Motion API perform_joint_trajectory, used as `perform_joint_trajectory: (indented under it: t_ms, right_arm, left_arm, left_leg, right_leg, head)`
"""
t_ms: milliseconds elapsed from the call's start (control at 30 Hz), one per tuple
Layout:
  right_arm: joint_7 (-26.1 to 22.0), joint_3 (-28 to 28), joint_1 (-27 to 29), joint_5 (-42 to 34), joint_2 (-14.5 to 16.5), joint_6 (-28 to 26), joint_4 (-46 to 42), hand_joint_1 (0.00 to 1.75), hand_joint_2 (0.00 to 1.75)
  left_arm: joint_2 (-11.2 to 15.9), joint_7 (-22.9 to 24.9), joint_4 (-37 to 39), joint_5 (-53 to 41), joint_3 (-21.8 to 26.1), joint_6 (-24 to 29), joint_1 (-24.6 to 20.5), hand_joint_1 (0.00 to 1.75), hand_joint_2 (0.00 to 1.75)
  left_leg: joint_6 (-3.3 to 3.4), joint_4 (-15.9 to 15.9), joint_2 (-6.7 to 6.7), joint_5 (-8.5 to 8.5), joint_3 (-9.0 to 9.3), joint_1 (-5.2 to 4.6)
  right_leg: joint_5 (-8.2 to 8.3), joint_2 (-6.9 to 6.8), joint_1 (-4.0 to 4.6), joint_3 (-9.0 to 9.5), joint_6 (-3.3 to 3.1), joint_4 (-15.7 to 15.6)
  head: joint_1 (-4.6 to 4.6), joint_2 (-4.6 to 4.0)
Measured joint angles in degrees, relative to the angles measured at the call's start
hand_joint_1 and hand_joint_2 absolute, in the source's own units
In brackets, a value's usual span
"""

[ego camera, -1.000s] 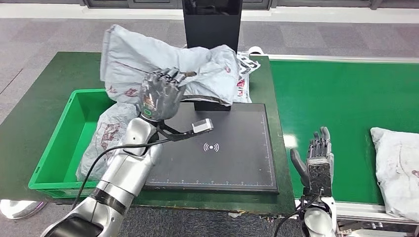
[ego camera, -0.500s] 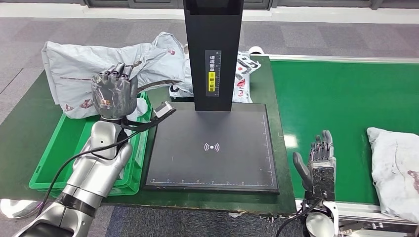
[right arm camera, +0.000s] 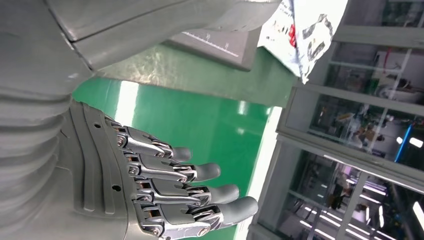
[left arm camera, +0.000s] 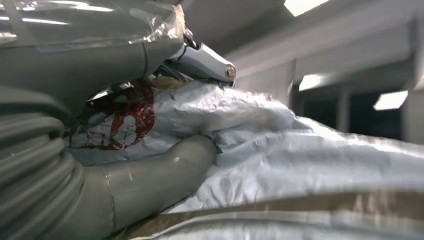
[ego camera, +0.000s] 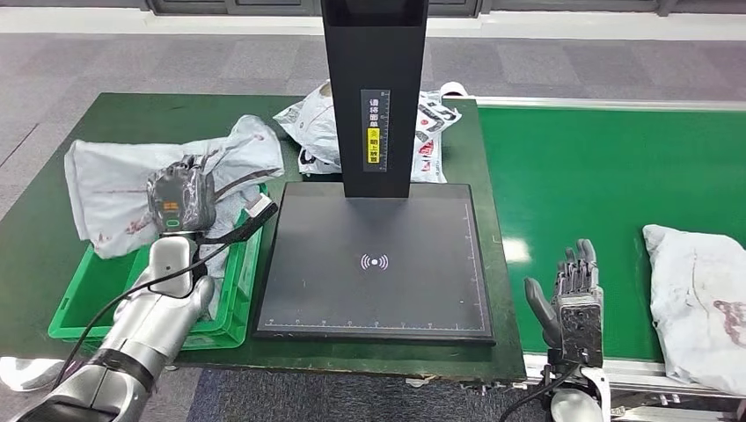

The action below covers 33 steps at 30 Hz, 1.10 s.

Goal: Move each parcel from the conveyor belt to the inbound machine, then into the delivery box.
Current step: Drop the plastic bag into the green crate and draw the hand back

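Now my left robot hand (ego camera: 180, 199) grips 1 parcel (ego camera: 114, 189) over the box (ego camera: 230, 303), scan apparently done, drop pending. Right robot hand (ego camera: 576, 294) hangs released; 1 more parcel (ego camera: 695, 294) waits on the belt (ego camera: 607, 176).

Beside the matt black scanner plate (ego camera: 376, 264), the left hand (ego camera: 180, 199) is gripping a crinkled, faintly glossy grey plastic parcel (ego camera: 114, 185) over the smooth green plastic box (ego camera: 230, 303). The conveyor belt (ego camera: 598, 176) is showing glossy green, the tabletop (ego camera: 62, 202) duller green.
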Motion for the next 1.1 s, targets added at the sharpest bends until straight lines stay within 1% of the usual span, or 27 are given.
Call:
perform_joint_trajectory:
  t_ms: [33,67,100,133,200,267,467,600,900,967,1000,1033,1100]
  right_arm:
    - [0.09,-0.28,0.02,0.04,0.01,0.28,-0.02,0.0,1.75]
    - [0.15,-0.56,0.02,0.03,0.01,0.66,-0.03,0.0,1.75]
    - [0.19,-0.8,-0.02,-0.05,0.0,1.11,-0.03,0.0,1.75]
    - [0.2,-0.92,-0.09,-0.26,-0.02,1.55,-0.03,0.0,1.75]
    - [0.21,-1.12,-0.34,-1.11,-0.07,2.48,-0.03,0.0,1.75]
    - [0.36,-1.56,-0.47,-1.97,-0.07,3.42,-0.04,0.0,1.75]
    - [0.99,-2.88,-0.23,-2.05,-0.04,4.69,-0.09,0.0,1.75]
    - [1.24,-3.45,-0.29,-2.01,0.05,4.96,-0.08,0.0,1.75]
    - [1.25,-3.9,-0.37,-1.92,0.27,4.96,-0.07,0.0,1.75]
    - [1.25,-3.93,-0.57,-1.82,0.27,4.96,-0.01,0.0,1.75]
    - [1.25,-3.93,-0.75,-1.72,0.27,4.96,0.06,0.0,1.75]
    - [1.25,-3.93,-0.94,-1.58,0.28,4.96,0.13,0.0,1.75]
    - [1.25,-3.93,-1.18,-1.16,0.37,4.9,0.22,0.0,1.75]
  left_arm:
    - [-0.01,-0.54,1.38,0.05,1.32,-1.18,0.53,0.13,1.75]
    - [-0.07,-1.58,2.77,0.19,2.78,-3.07,1.01,0.11,1.75]
    - [-0.19,-2.86,3.98,0.37,4.31,-5.35,1.31,0.03,1.75]
    - [-0.35,-4.02,4.93,0.55,5.72,-7.59,1.43,0.0,1.75]
    - [-0.64,-5.5,6.42,0.74,8.31,-11.06,1.35,0.0,1.75]
    - [-0.84,-6.04,7.06,0.75,10.2,-12.11,1.42,0.0,1.75]
    - [-1.74,-6.47,5.16,1.15,14.35,-11.19,2.86,0.0,1.75]
    - [-2.28,-6.23,3.81,1.73,16.23,-10.48,3.65,0.0,1.75]
    - [-2.66,-6.6,2.6,2.03,17.54,-9.8,4.25,0.0,1.75]
    - [-2.91,-8.01,2.28,2.9,17.88,-8.21,4.28,0.0,1.75]
    - [-3.14,-9.54,1.99,4.23,18.08,-7.14,4.28,0.0,1.75]
    - [-3.39,-11.64,1.56,6.36,18.3,-6.14,4.28,0.0,1.75]
    - [-4.01,-17.55,0.0,13.71,18.66,-4.44,4.38,0.0,1.75]
  left_leg:
    - [0.0,0.0,0.01,0.0,0.0,0.0]
    - [0.0,0.0,0.0,0.0,0.0,0.0]
    - [0.0,0.0,-0.02,0.0,-0.01,0.0]
    - [0.01,0.0,-0.04,-0.01,0.0,-0.01]
    - [0.01,0.0,-0.04,-0.05,0.05,-0.03]
    - [-0.01,0.0,0.0,-0.11,0.14,-0.04]
    - [-0.05,-0.01,0.06,-0.19,0.26,-0.03]
    - [-0.06,-0.03,0.05,-0.2,0.27,-0.03]
    - [-0.06,-0.06,0.06,-0.21,0.31,-0.03]
    - [-0.06,-0.06,0.06,-0.21,0.32,-0.03]
    - [-0.06,-0.06,0.05,-0.2,0.32,-0.03]
    - [-0.06,-0.06,0.05,-0.2,0.33,-0.03]
    - [-0.06,-0.06,0.01,-0.2,0.34,-0.03]
  right_leg:
    - [0.0,0.0,0.0,0.0,0.0,0.0]
    - [0.0,0.0,-0.01,-0.01,0.0,0.0]
    - [0.0,-0.01,-0.01,0.0,0.0,0.0]
    - [-0.01,-0.03,-0.03,0.02,0.01,0.0]
    - [-0.01,-0.02,-0.05,0.08,0.01,0.0]
    - [-0.01,0.0,-0.07,0.13,0.0,0.0]
    - [-0.07,0.04,-0.06,0.21,-0.05,0.0]
    - [-0.09,0.03,-0.05,0.21,-0.07,0.0]
    - [-0.1,0.03,-0.06,0.23,-0.09,0.0]
    - [-0.1,0.04,-0.06,0.23,-0.09,0.0]
    - [-0.1,0.03,-0.06,0.23,-0.09,0.0]
    - [-0.1,0.03,-0.06,0.24,-0.09,0.0]
    - [-0.11,-0.01,-0.06,0.27,-0.08,0.0]
  head:
    - [0.0,0.0]
    - [0.01,0.0]
    - [0.02,0.0]
    - [0.02,0.0]
    - [0.02,0.0]
    - [0.01,0.0]
    - [0.01,0.0]
    - [0.01,0.0]
    - [0.02,0.0]
    - [0.02,0.0]
    - [0.02,0.0]
    - [0.02,0.0]
    - [0.02,0.0]
